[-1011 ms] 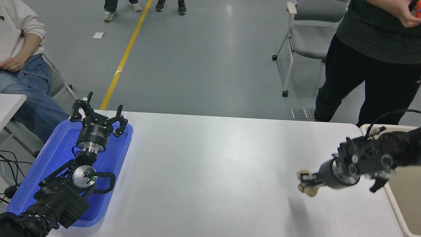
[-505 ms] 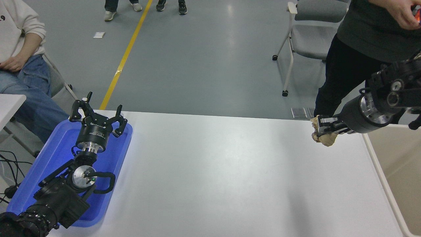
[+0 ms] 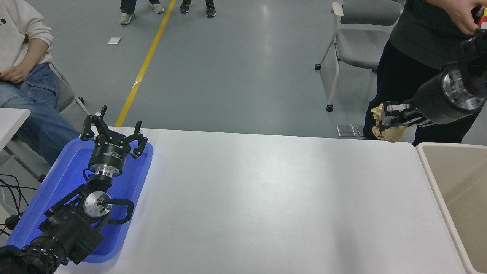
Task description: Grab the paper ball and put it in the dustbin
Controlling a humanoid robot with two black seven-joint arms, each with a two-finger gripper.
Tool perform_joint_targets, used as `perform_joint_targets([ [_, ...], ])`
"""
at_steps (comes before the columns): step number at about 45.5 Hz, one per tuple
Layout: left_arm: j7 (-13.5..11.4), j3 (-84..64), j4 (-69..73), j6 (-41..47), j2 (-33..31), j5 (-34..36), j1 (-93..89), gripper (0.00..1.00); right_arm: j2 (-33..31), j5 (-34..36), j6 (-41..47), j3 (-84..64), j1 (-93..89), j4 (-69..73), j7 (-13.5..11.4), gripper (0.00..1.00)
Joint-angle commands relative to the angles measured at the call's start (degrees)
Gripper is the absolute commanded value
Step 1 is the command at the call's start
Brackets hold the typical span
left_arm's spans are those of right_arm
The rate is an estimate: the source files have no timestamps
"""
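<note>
My right gripper [image 3: 386, 118] is shut on the crumpled tan paper ball [image 3: 389, 132] and holds it high in the air over the table's far right corner. The beige dustbin [image 3: 424, 149] stands at the table's right end, its pale rim and tan inner wall showing; the ball is up and to the left of its near corner, not over its opening. My left gripper [image 3: 113, 131] is open and parked over the blue tray at the lower left.
A shallow blue tray [image 3: 131, 182] lies at the table's left end under my left arm. A person in dark clothes [image 3: 426, 57] stands close behind the far right corner. A seated person [image 3: 23, 76] is at far left. A grey chair [image 3: 354, 42] stands beyond.
My right arm has lifted the paper ball up from low over the table's right side and carried it away from me toward the far right corner. The left arm has not moved.
</note>
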Motion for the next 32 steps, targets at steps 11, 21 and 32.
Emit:
perform_joint_targets([
  [11, 0.00, 0.00, 0.00, -0.01, 0.00, -0.02, 0.00, 1.00, -7.31, 0.07, -3.78, 0.71, -12.37, -12.65, -0.15, 0.00],
  [21, 0.00, 0.00, 0.00, -0.01, 0.00, 0.07, 0.00, 1.00, -11.79, 0.69, -4.22, 3.87, -26.60, -32.25, -0.06, 0.00],
  [32, 0.00, 0.00, 0.00, -0.01, 0.00, -0.02, 0.00, 1.00, -16.01, 0.60, -6.76, 17.92, -46.54, -48.87, -0.24, 0.00],
])
